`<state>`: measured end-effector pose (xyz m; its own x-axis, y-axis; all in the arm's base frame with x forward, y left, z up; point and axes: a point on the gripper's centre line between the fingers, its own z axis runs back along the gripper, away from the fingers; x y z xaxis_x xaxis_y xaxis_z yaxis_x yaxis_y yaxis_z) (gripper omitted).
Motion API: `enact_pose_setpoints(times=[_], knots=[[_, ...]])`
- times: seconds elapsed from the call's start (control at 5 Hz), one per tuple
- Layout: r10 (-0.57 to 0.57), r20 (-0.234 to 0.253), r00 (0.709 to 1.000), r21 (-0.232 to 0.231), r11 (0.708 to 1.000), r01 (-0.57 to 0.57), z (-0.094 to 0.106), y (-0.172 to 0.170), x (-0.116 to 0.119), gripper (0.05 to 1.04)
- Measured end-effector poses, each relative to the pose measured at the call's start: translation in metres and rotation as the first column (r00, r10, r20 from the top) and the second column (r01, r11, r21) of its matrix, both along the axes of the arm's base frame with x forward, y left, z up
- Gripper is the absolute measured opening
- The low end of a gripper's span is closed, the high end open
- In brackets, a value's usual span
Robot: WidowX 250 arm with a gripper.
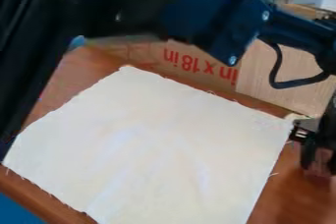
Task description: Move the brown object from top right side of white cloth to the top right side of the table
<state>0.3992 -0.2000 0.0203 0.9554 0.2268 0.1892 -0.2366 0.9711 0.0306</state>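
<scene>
Camera view: at the right edge, my black two-finger end effector (320,166) hangs over the reddish-brown wooden desk (289,203), its fingers closed on a small, dull pinkish-brown object (320,158). I have that object just beside the right corner of the white, fray-edged cloth (151,149), off the fabric; whether it touches the desk, I cannot tell. My black and dark-blue arm (210,16) spans the top of the view, with a black cable (279,70) looping beneath it. Behind the cloth stands a tan cardboard panel (138,53) with red print.
</scene>
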Motion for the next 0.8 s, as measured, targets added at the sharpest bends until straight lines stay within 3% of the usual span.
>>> enact_pose_setpoints(times=[0.2,0.4,0.6,0.8], knots=[[0.013,0.002,1.000,0.010,1.000,-0.013,-0.004,0.005,0.003,0.595],[0.016,-0.006,1.000,0.011,1.000,-0.016,-0.010,0.006,-0.001,0.926],[0.006,-0.006,1.000,-0.015,1.000,-0.006,-0.004,0.006,-0.007,1.006],[0.005,0.044,0.999,-0.078,0.997,-0.001,0.029,0.014,-0.009,1.001]])
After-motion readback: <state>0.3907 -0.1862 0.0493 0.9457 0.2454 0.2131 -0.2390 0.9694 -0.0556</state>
